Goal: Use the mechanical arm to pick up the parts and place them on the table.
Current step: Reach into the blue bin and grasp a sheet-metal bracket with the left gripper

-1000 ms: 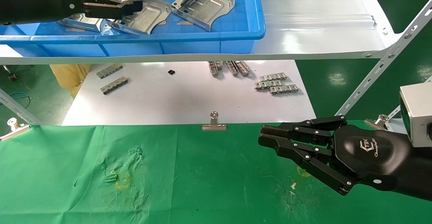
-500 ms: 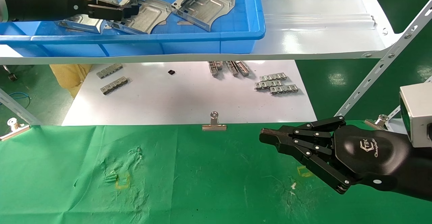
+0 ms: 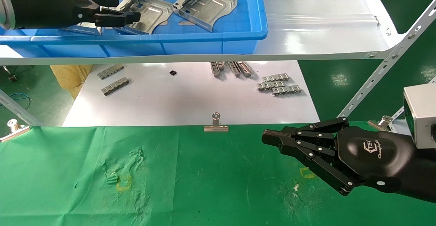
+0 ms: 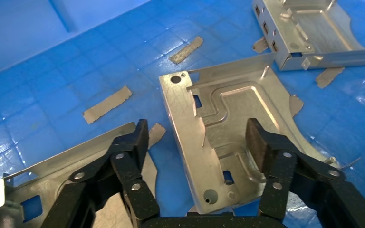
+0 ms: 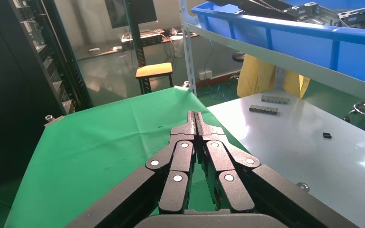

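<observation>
The left gripper (image 4: 197, 142) hangs in the blue tray (image 3: 204, 37) at far left, jaws wide apart straddling a part (image 4: 228, 147), positioned to clamp it. The right gripper (image 3: 272, 139), jaws closed and empty, waits over the green bench (image 3: 204, 185).

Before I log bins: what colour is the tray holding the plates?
Blue tray; head view shows it best.
</observation>
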Tool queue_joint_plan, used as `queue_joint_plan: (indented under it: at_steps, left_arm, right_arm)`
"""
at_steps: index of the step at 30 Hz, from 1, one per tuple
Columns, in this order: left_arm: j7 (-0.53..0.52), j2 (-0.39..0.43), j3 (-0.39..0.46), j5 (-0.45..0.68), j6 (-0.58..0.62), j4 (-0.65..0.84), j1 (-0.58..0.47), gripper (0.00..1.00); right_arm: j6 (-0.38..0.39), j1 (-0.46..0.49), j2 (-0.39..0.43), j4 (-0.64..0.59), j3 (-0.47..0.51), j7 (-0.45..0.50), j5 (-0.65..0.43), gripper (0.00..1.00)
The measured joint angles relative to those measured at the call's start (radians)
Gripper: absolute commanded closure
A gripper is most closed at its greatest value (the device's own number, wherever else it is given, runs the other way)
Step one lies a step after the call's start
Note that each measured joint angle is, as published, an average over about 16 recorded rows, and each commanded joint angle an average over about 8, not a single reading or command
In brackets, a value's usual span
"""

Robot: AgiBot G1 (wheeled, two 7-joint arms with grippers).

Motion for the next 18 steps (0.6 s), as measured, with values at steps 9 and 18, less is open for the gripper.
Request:
queue_joint_plan:
  at_steps: [9, 18]
  left_arm:
    - [0.026, 0.006, -0.001, -0.001, -0.012, 0.024, -0.004, 1.00]
    - [0.045, 0.009, -0.004, -0.005, -0.031, 0.035, -0.009, 1.00]
  right_arm:
    - [0.000, 0.000, 0.000, 0.000, 0.000, 0.000, 0.000, 1.00]
    - [0.000, 0.000, 0.000, 0.000, 0.000, 0.000, 0.000, 1.00]
